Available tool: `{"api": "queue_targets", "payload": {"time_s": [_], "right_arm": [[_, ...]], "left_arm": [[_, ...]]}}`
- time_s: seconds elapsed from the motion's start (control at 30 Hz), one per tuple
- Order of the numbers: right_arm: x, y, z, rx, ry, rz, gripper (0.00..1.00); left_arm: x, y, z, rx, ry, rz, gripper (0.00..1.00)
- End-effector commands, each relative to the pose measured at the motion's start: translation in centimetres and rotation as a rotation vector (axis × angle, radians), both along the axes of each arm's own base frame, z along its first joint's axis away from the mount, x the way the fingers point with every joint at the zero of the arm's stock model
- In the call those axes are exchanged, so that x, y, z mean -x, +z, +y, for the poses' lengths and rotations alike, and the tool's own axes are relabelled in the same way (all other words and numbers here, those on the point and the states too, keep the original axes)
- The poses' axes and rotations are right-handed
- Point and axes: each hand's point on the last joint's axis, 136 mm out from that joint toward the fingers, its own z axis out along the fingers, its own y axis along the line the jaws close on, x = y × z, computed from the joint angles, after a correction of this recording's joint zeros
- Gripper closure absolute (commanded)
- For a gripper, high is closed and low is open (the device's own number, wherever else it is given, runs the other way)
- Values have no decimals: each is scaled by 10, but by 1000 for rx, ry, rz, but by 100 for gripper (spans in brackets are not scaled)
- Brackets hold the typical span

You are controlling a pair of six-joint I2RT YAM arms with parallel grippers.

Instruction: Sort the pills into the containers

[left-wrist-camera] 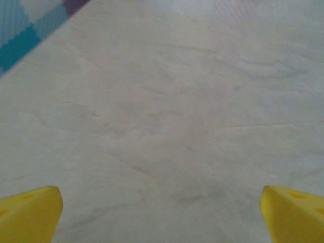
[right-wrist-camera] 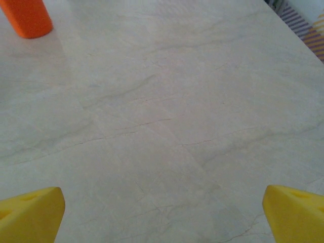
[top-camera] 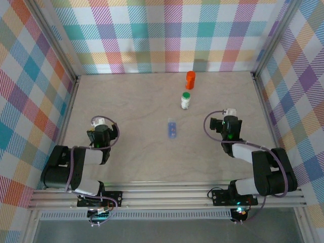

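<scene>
Three containers stand in the middle of the table. An orange pill bottle (top-camera: 190, 80) is farthest back, and its base also shows in the right wrist view as the orange bottle (right-wrist-camera: 28, 17) at top left. A clear bottle with a green cap (top-camera: 186, 100) stands just in front of it. A flat blue translucent box (top-camera: 172, 128) lies nearer still. The pills are too small to make out. My left gripper (top-camera: 99, 123) (left-wrist-camera: 162, 205) hangs open over bare table at the left. My right gripper (top-camera: 230, 114) (right-wrist-camera: 163, 205) is open too, right of the containers, with nothing between its yellow fingertips (right-wrist-camera: 35, 210).
The pale marbled tabletop (top-camera: 126, 101) is walled by plaid panels (top-camera: 167, 35) at the back and both sides. A corner of the left wall (left-wrist-camera: 20, 35) shows in the left wrist view. Metal rails (top-camera: 167, 195) run along the near edge.
</scene>
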Motion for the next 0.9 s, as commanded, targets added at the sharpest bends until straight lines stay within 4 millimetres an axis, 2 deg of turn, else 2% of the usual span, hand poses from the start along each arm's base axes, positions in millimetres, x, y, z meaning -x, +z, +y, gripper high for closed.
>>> {"api": "queue_targets", "payload": {"time_s": [0.0, 0.03, 0.27, 0.4, 0.47, 0.53, 0.6, 0.67, 0.7, 0.77, 0.87], "right_arm": [[-5, 33, 6, 3, 55, -160, 1], [-4, 34, 11, 2, 86, -172, 1], [4, 36, 29, -5, 208, -202, 1], [12, 32, 60, 39, 423, -216, 1], [17, 26, 69, 62, 483, -269, 1], [15, 22, 51, 50, 377, -298, 1], [0, 16, 40, 49, 308, -309, 1], [-13, 9, 33, 10, 291, -185, 1], [-26, -2, 25, -97, 279, -83, 1], [-27, 1, 8, -193, 254, -92, 1], [-30, 0, 11, -137, 232, -85, 1]], "left_arm": [[-32, 17, -19, -7, -105, -81, 0], [-32, 13, -22, 4, -123, -21, 0], [-34, 15, -19, 19, -120, -37, 0], [-34, 15, -19, 17, -121, -40, 0], [-34, 15, -19, 17, -121, -39, 0], [-34, 15, -19, 18, -121, -39, 0], [-34, 15, -19, 17, -121, -38, 0], [-34, 15, -20, 18, -121, -39, 0], [-34, 15, -20, 19, -122, -40, 0], [-34, 15, -20, 18, -123, -39, 0], [-34, 15, -20, 18, -123, -38, 0]]}}
